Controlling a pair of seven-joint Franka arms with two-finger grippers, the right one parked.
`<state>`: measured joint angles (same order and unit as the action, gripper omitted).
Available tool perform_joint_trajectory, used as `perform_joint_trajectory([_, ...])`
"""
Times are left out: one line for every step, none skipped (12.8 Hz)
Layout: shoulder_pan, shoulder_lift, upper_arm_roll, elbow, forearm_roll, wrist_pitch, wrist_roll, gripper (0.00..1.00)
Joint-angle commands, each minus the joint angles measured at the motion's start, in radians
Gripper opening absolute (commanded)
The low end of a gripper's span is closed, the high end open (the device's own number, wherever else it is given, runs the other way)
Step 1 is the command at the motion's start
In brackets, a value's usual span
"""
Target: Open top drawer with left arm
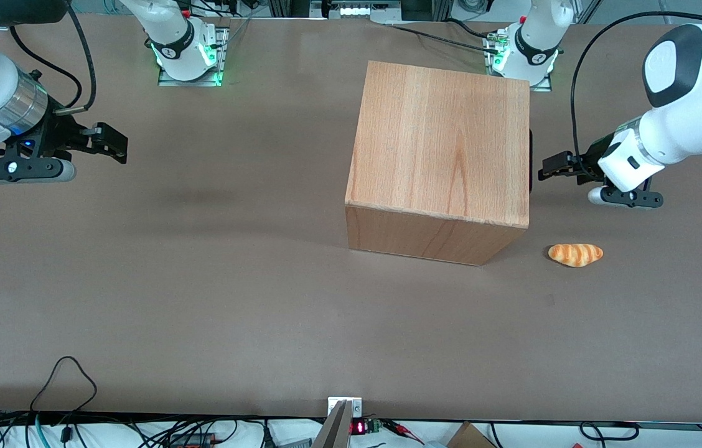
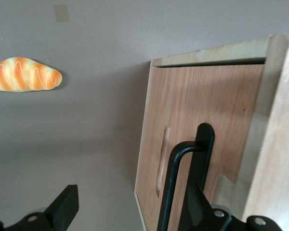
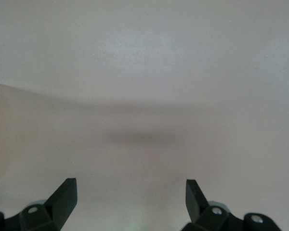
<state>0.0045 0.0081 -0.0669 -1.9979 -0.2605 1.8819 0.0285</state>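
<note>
The wooden box casing [image 1: 438,140] stands on the table. Its drawer front faces the working arm's end of the table. In the left wrist view the top drawer's front panel [image 2: 202,106] shows, sitting in the casing with a thin dark gap along one edge. Its black bar handle [image 2: 169,187] also shows as a dark strip in the front view [image 1: 531,160]. The left arm's black gripper [image 1: 545,168] is level with the drawer front, just in front of it. It is open [image 2: 132,195]. One finger [image 2: 65,204] is over bare table and the other finger [image 2: 195,207] is just short of the handle.
A striped bread roll [image 1: 575,254] lies on the table nearer the front camera than the gripper, and shows in the left wrist view [image 2: 24,74]. The brown table [image 1: 201,280] stretches toward the parked arm's end. Cables run along the table's near edge [image 1: 65,379].
</note>
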Motion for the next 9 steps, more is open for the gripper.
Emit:
perform_joint_trajectory([0.009, -0.02, -0.01, -0.05, -0.034, 0.042, 0.04, 1.0])
perform_joint_trajectory([0.009, -0.016, -0.011, -0.05, -0.037, 0.043, 0.048, 1.0])
perform_joint_trajectory([0.009, -0.017, -0.011, -0.068, -0.042, 0.054, 0.048, 1.0])
perform_joint_trajectory([0.009, -0.02, -0.013, -0.082, -0.046, 0.068, 0.05, 1.0])
perform_joint_trajectory([0.008, -0.019, -0.017, -0.085, -0.046, 0.069, 0.054, 1.0])
perform_joint_trajectory([0.008, -0.019, -0.024, -0.087, -0.048, 0.069, 0.06, 1.0])
perform_joint_trajectory([0.008, -0.019, -0.024, -0.088, -0.048, 0.069, 0.062, 1.0])
perform_joint_trajectory([0.008, -0.02, -0.025, -0.094, -0.048, 0.069, 0.062, 1.0])
perform_joint_trajectory([0.005, -0.02, -0.025, -0.097, -0.048, 0.069, 0.062, 1.0])
